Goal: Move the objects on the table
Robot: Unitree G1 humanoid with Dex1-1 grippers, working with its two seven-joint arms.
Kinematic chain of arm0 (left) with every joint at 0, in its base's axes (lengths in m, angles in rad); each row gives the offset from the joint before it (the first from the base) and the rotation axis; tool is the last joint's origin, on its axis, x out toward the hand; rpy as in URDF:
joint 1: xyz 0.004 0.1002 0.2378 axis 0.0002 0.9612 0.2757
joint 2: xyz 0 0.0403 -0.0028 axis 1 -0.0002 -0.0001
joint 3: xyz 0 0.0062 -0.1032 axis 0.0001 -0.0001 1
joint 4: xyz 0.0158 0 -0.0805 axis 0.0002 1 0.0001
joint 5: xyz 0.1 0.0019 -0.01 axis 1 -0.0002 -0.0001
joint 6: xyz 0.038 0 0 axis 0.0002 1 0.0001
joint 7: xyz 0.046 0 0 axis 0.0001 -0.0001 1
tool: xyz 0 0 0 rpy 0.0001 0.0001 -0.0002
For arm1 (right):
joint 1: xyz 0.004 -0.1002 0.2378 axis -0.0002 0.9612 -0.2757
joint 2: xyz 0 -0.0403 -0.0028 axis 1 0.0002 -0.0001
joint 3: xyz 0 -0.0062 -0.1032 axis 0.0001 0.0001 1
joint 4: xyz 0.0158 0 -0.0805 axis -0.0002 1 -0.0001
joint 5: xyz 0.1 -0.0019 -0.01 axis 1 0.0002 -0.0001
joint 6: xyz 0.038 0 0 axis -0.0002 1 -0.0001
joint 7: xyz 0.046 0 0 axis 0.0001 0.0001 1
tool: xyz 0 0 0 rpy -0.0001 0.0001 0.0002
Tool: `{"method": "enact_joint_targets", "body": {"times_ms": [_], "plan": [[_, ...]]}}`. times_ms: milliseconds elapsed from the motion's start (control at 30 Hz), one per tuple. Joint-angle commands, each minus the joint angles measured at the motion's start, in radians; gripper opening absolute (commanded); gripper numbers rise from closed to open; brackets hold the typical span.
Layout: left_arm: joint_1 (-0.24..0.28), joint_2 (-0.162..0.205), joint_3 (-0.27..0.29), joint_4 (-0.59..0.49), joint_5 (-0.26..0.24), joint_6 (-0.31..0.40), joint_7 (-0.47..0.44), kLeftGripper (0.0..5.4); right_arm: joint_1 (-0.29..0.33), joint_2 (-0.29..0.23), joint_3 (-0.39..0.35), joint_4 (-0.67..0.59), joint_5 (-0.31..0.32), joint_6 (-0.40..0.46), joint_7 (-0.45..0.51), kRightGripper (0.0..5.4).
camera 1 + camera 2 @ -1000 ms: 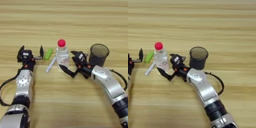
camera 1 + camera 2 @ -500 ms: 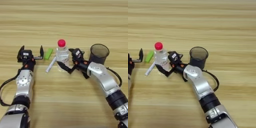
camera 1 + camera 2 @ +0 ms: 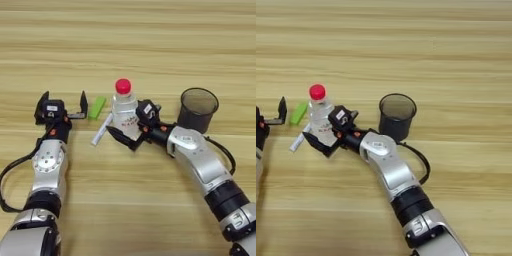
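Observation:
A clear plastic bottle [image 3: 124,111] with a red cap [image 3: 123,86] stands upright mid-table. My right gripper [image 3: 125,128] is open around its lower part, one black finger [image 3: 120,138] in front of the bottle and the other behind it. Just left of the bottle a white marker [image 3: 101,129] lies slanted on the table. A small green block [image 3: 97,107] lies beside my left gripper [image 3: 63,103], which is open and holds nothing, its right finger close to the block. At the right stands a dark see-through cup [image 3: 198,109], behind my right forearm.
The light wooden table [image 3: 150,40] fills the picture. A black cable [image 3: 226,152] loops off my right arm near the cup, and another hangs by the left arm at the picture's left edge.
My right gripper has moved left from beside the cup up to the bottle, and its fingers now straddle it. The bottle, marker, block and left arm have not moved.

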Motion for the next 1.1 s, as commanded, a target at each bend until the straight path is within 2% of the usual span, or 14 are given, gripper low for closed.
{"method": "enact_joint_targets", "body": {"times_ms": [33,300,500,833,1033,1100], "plan": [[-0.005,-0.002,-0.006,0.005,0.009,-0.001,0.004,5.40,-0.014,0.009,-0.003,0.014,-0.005,-0.016,0.003,4.49],[-0.004,-0.001,-0.006,0.004,0.011,-0.003,0.004,5.40,-0.020,0.014,-0.015,0.033,-0.008,-0.024,-0.005,3.46],[-0.004,-0.001,-0.006,0.003,0.012,-0.004,0.005,5.40,-0.016,0.016,-0.029,0.014,-0.014,-0.031,-0.034,3.25],[-0.005,0.001,-0.004,0.006,0.013,-0.003,0.005,5.40,0.017,0.001,-0.091,-0.274,0.025,0.068,-0.098,3.15],[-0.007,0.001,-0.004,0.009,0.015,-0.003,0.006,5.40,-0.005,-0.031,-0.177,-0.425,0.059,0.145,-0.139,3.15],[-0.009,0.001,-0.004,0.011,0.016,-0.003,0.007,5.40,-0.023,-0.057,-0.231,-0.477,0.071,0.163,-0.167,3.15]]}}
